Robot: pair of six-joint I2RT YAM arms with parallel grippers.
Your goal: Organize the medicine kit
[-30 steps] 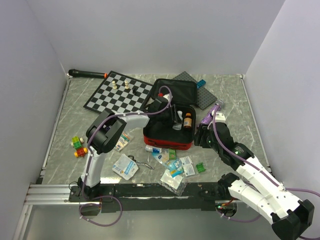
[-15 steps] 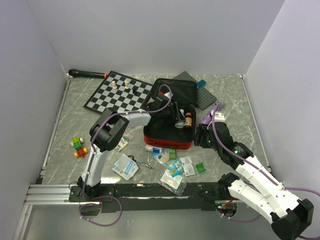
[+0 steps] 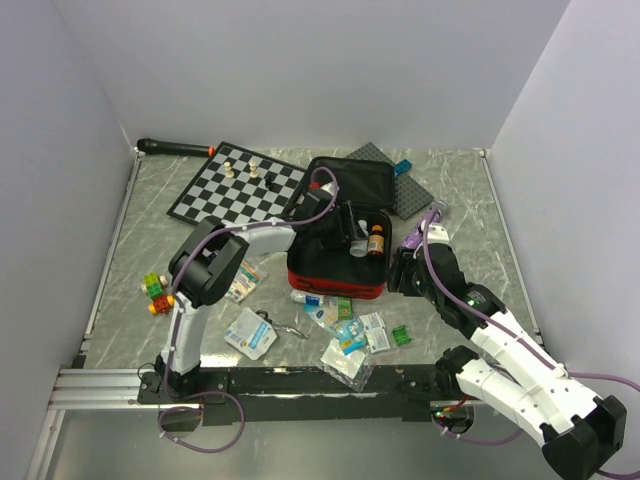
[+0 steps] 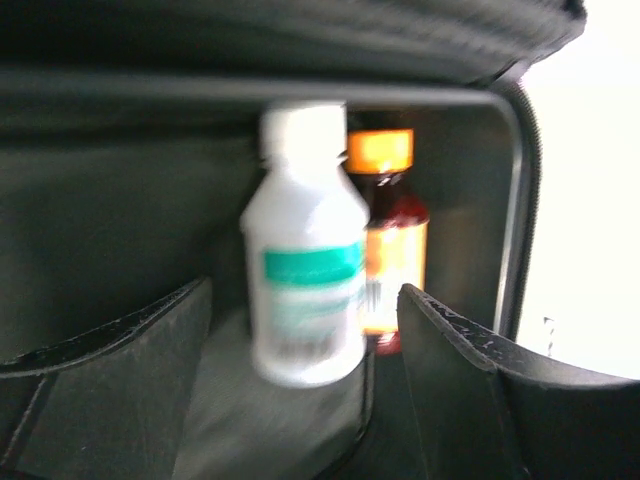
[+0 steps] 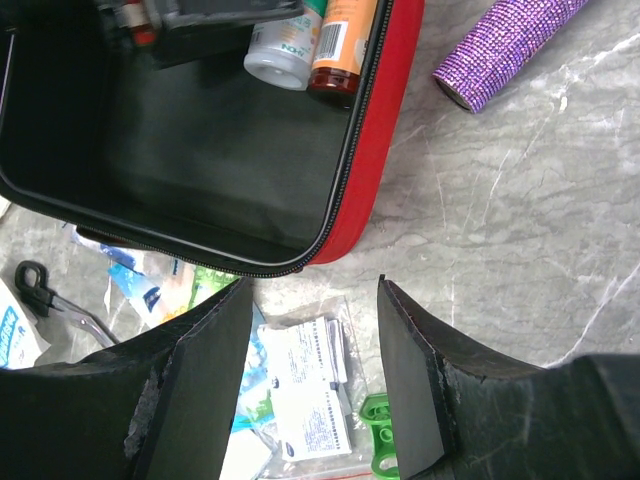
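Observation:
The red medicine kit [image 3: 335, 278] lies open mid-table, its black-lined lid [image 3: 355, 180] propped up behind. A white bottle with a teal label [image 4: 305, 265] and an amber bottle with an orange cap [image 4: 385, 250] lie side by side at the kit's right end; the top view shows both the white bottle [image 3: 360, 243] and the amber one [image 3: 376, 240]. My left gripper [image 4: 305, 300] is open inside the kit, with the white bottle just ahead of its fingers. My right gripper [image 5: 314, 285] is open and empty, above the table by the kit's red front corner [image 5: 385, 140].
A bag of packets [image 5: 310, 390] and a green piece [image 5: 380, 450] lie under the right gripper. A purple glitter tube [image 5: 510, 45] lies right of the kit. More packets [image 3: 345, 320], the chessboard [image 3: 238, 185], a grey baseplate [image 3: 405, 190] and toy bricks [image 3: 157, 292] lie around.
My left gripper has opened wider by the white bottle, which now lies beside the amber one. The right arm has not moved.

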